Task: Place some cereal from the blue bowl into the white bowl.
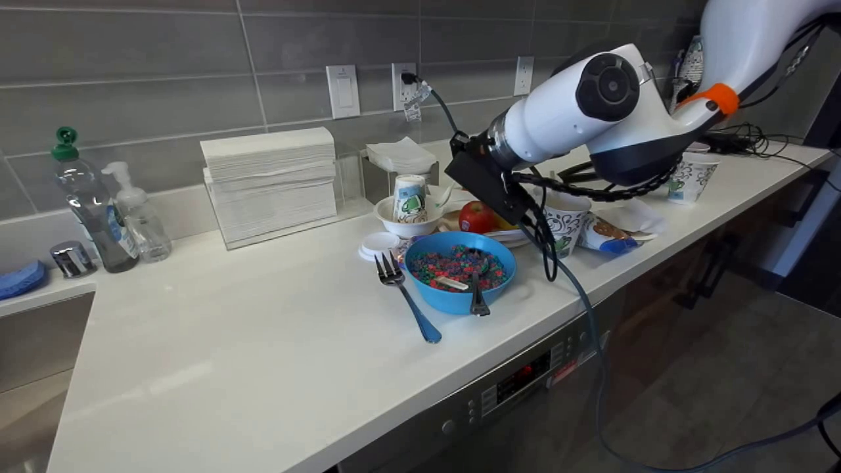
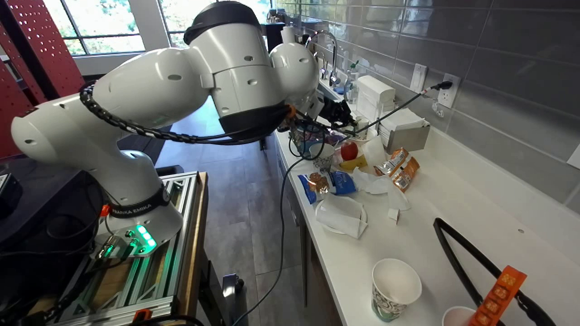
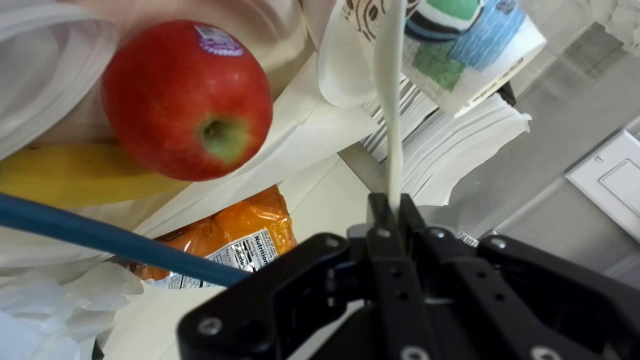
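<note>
Your gripper is clamped on a pale plastic utensil. The cereal lies in the blue bowl, with a metal spoon over its rim and a fork beside it. A paper cup stands in your white bowl, an apple near it.

Your white arm has a braided cable and, at eight o'clock in an exterior view, green lights; your black gripper bears silvery screws.

"FRANKA EMIKA" on black base band, "Nutrition" on orange packet
</note>
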{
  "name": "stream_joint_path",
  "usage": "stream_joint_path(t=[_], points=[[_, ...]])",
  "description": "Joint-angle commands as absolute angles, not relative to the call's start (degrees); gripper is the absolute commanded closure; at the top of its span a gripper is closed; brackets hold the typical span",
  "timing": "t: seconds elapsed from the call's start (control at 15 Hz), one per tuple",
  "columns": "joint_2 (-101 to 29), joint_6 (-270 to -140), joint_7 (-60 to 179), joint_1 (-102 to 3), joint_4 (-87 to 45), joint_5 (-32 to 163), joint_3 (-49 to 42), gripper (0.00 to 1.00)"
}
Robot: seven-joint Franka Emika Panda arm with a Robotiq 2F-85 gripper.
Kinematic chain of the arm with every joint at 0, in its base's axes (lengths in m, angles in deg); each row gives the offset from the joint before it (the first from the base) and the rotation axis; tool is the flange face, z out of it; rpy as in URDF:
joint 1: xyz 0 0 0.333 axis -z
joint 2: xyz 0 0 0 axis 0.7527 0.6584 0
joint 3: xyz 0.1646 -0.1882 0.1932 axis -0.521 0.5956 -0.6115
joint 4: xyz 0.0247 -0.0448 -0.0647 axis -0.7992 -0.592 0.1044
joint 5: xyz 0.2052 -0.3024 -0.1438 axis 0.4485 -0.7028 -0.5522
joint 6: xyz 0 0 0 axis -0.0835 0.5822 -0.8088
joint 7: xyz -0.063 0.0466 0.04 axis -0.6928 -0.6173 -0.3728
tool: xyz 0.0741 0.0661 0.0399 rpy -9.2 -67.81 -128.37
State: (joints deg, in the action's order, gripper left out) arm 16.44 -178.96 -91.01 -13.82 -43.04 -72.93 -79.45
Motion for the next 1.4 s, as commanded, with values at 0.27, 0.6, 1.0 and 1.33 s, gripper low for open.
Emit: stream_joint_path(t=[0.27,0.6,1.0,1.33], points=[[3.2,-181.8,-93.1,-21.7,-39.3,-58.3,-73.4,0.99],[-4.5,-185.9,-90.4,-26.5,-36.9,-46.4,-68.2,0.99],[-12.4,-196.9,-87.1,-34.5,-34.8,-33.8,-57.3,0.99],[-18.6,-214.2,-90.2,-40.4,-38.5,-35.4,-45.8,0.99]])
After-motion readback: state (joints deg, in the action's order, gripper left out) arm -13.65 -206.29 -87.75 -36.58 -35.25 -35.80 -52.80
